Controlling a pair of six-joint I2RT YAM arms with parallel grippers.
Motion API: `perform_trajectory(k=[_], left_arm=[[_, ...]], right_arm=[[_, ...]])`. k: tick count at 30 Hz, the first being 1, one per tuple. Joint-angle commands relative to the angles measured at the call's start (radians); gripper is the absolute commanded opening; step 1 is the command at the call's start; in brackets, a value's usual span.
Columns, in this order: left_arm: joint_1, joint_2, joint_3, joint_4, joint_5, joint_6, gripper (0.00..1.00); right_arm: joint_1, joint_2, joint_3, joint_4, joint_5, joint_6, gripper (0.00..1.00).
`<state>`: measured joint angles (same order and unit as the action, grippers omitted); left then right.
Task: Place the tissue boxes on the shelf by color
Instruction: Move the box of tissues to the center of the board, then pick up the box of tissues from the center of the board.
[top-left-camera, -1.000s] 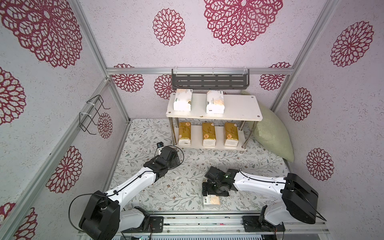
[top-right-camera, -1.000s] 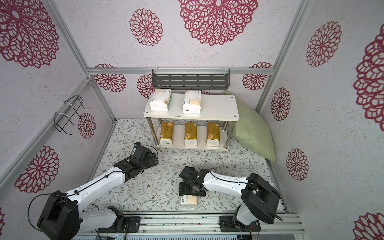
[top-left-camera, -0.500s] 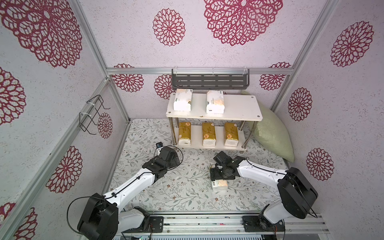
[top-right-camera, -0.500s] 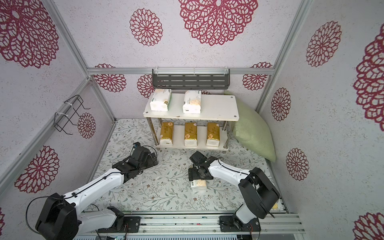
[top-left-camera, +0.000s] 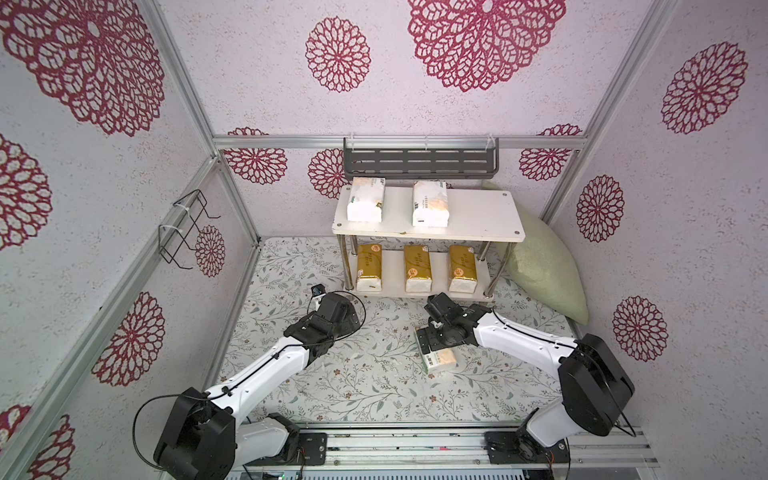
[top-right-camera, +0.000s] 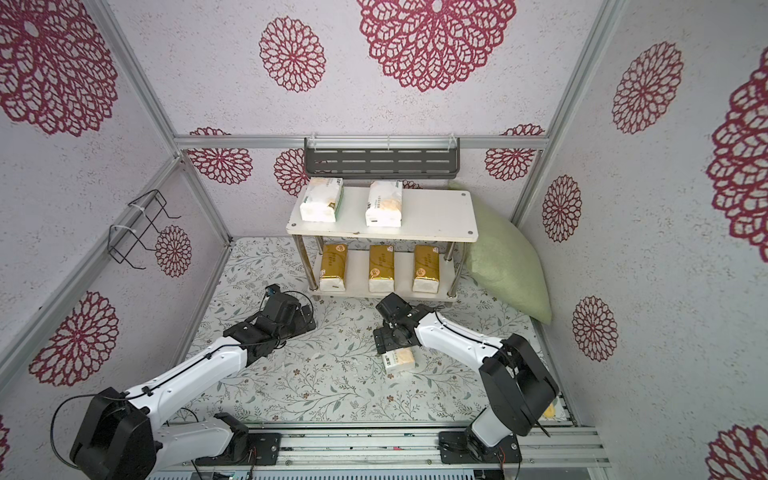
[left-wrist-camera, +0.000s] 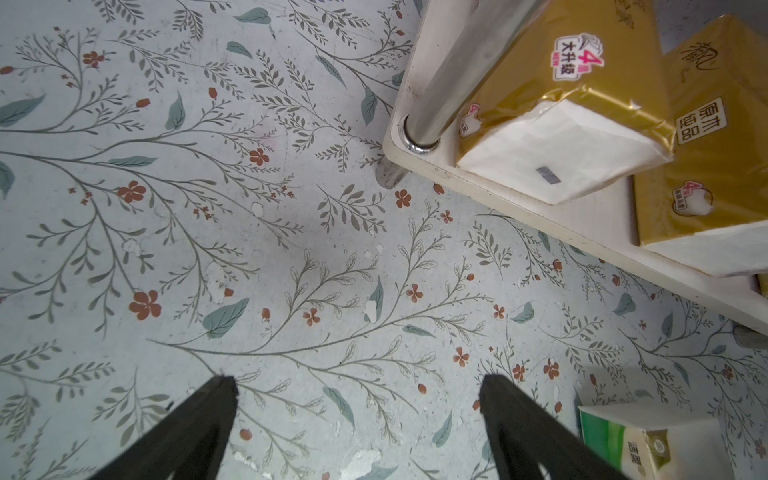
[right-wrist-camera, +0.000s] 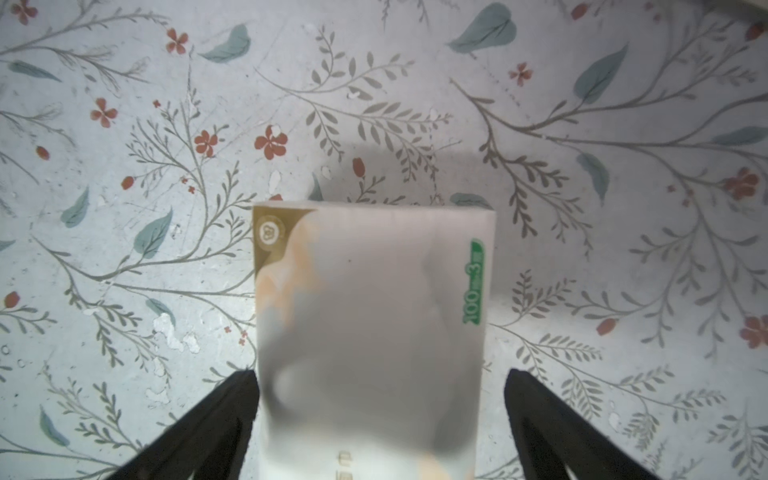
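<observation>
Right hand (right-wrist-camera: 378, 374) first: fingers spread wide, straddling the loose white pack (right-wrist-camera: 374, 291). One finger (right-wrist-camera: 232, 399) sits right at the pack's side, and the other shows a sliver of table past the pack's edge (no squeeze that I can see). In both top views that pack (top-left-camera: 441, 360) lies flat on the floral table (top-left-camera: 365, 374), right of centre, with the hand over its far end. It is near the shelf (top-left-camera: 478, 216) but clear of it.

Over to the left hand (left-wrist-camera: 359, 382): fingers spread as well, nothing between them, hanging over bare table near the shelf's near-left corner post (left-wrist-camera: 449, 83).

Now the shelf itself, at the far side. Two white packs rest on the top board, one at the left (top-left-camera: 365, 199) and one in the middle (top-left-camera: 430, 203); the right end is bare board. Three gold packs (top-left-camera: 417, 268) stand in a row on the lower board, white ends facing near. A green pillow (top-left-camera: 540, 274) leans just right of the shelf.
</observation>
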<state>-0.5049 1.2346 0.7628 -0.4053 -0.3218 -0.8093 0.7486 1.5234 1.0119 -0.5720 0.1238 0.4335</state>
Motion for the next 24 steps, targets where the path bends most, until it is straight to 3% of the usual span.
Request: perform_trajectory(k=[1,10,24], left_arm=[[0.008,-0.014,0.032,-0.005,0.007,-0.01,0.99],[0.005,-0.014,0.046,-0.021,-0.014,-0.007,0.99],[0.005,0.016,0.062,-0.027,-0.019,-0.005,0.99]], right_arm=[[-0.002,-0.06,0.02,-0.032,0.037,-0.023,0.99],[0.041,-0.185,-0.109,0.098,0.052,0.038,0.99],[0.153,-0.262,-0.293,0.263,0.165,0.132,0.99]])
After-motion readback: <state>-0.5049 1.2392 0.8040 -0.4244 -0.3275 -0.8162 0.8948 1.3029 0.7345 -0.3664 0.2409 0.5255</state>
